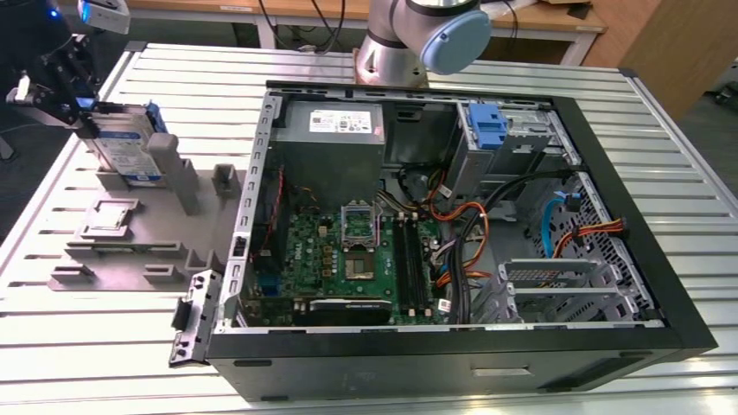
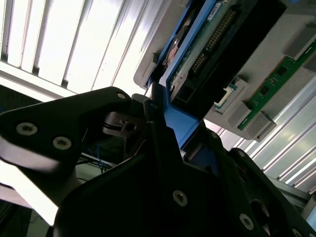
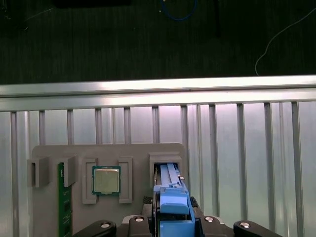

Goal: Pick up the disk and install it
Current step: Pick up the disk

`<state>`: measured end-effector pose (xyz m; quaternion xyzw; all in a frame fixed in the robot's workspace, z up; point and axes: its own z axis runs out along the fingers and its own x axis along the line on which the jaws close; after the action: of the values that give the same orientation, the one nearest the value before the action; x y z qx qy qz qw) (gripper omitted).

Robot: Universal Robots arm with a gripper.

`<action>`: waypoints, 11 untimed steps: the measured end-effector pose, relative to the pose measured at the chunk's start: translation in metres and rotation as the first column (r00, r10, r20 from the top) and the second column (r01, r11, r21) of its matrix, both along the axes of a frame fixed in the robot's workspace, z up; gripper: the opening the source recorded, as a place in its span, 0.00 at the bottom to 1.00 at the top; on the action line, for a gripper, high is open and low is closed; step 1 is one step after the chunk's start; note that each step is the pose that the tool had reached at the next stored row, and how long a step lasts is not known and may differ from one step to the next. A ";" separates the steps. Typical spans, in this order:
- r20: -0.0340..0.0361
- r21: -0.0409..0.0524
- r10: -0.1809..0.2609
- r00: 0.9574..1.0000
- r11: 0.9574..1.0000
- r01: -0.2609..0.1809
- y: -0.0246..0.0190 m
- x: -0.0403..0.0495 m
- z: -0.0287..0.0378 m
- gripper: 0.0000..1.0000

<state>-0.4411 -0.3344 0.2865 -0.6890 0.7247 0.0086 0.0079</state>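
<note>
Black gripper (image 3: 173, 228) bodywork sat nearest the lens in both wrist views, its jaws clamped on the blue carrier edge of the disk (image 3: 172, 195). That disk stood upright in a slot of the grey fixture (image 1: 127, 259), at the exterior view's left, well apart from the open computer case (image 1: 461, 216). Neighbouring slots of the fixture held a processor (image 3: 106, 180) and a memory stick (image 3: 61, 207). Fixture and case both rested on the slatted metal surface (image 1: 669, 112). Assessment: the grip bore on the plastic frame only, near one end, so a skewed pull could bind the disk against the slot walls or let it pivot between the jaws. Loose cables (image 1: 461, 233) beside the drive cage (image 1: 524, 130) could foul seating.
</note>
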 end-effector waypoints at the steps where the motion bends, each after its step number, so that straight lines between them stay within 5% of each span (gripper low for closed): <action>1: 0.000 0.000 0.000 1.000 1.000 0.000 0.0000 0.0000 0.0000 0.37; 11: 0.000 0.000 0.000 1.000 1.000 0.000 0.0000 0.0000 -0.0001 0.37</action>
<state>-0.4411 -0.3344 0.2864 -0.6890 0.7247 0.0086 0.0079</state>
